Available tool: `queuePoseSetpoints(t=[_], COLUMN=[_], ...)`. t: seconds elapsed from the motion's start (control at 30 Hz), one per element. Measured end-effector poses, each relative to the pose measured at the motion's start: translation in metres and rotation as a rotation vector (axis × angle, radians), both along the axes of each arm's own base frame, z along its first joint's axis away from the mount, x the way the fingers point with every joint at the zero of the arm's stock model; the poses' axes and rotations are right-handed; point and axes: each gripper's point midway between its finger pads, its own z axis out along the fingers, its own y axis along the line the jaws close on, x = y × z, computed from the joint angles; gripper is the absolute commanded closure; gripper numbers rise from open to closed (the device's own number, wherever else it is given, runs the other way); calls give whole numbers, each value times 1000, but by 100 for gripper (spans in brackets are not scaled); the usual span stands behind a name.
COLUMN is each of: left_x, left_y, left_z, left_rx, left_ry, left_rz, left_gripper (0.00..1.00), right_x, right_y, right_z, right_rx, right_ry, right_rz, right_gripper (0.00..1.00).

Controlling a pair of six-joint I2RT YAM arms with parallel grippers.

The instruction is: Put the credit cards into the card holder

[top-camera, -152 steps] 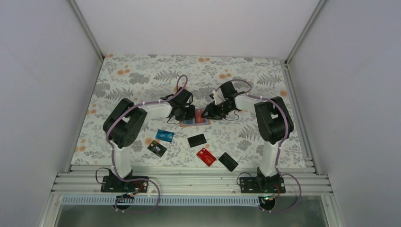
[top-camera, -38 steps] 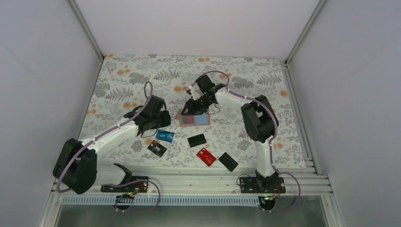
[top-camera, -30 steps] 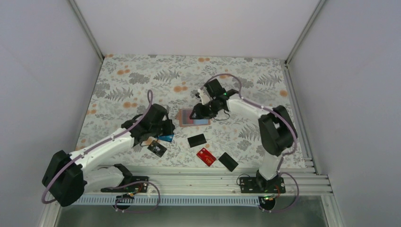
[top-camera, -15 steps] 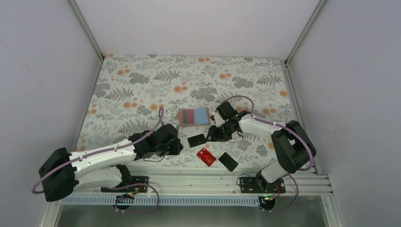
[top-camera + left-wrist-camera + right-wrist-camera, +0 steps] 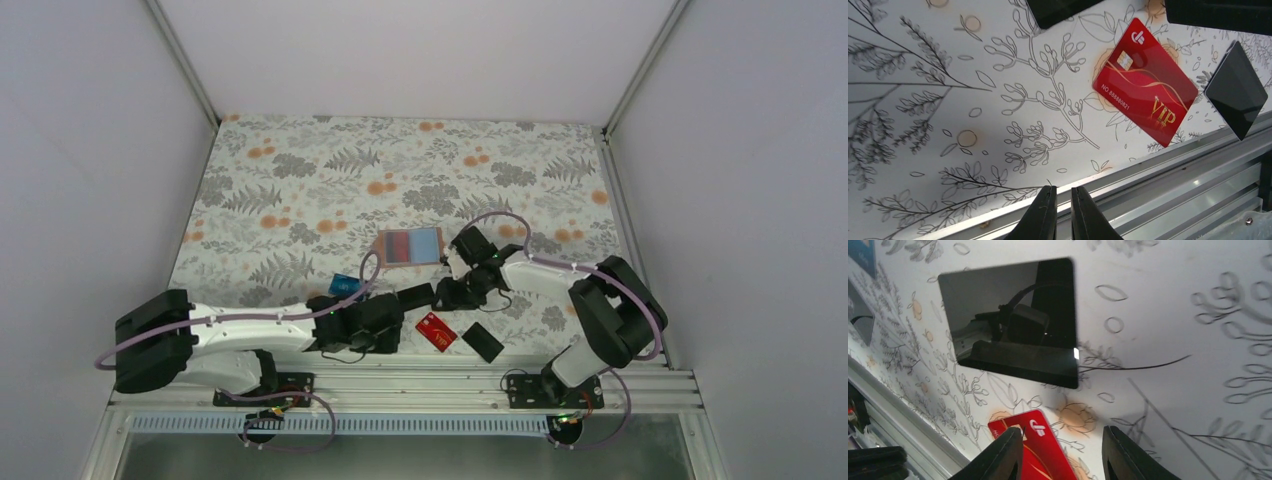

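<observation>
The card holder lies open mid-table, tan-edged, with red and blue showing inside it. Loose credit cards lie nearer me: a red VIP card, a plain black card, another black card and a blue card half hidden behind my left arm. My left gripper is shut and holds nothing, low over the table's front edge, left of the red card. My right gripper is open and empty, between the plain black card and the red card.
An aluminium rail runs along the table's near edge right under my left fingertips. White walls close in the floral table on three sides. My two grippers are close together.
My left arm has swung toward the near edge, now covering the marked black card. My right gripper has slid nearer me, toward the plain black card.
</observation>
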Motion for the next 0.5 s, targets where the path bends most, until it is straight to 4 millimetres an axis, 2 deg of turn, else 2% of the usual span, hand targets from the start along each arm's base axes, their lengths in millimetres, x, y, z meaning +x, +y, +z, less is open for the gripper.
queuePoseSetpoints(t=[0.13,0.37,0.5], left_x=[-9,-15,-20], left_y=[-6,-20,-30], left_z=[-4,-1,0], left_rx=[-4,-68,-112], left_ry=[26,73,114], left_rz=[0,17,19], left_gripper=[87,68,61], right_x=[-10,-32,-41], right_y=[9,18,24], right_z=[0,0,0], right_rx=[17,53,79], right_ry=[1,11,17], right_rz=[32,84,105], right_gripper=[58,57,58])
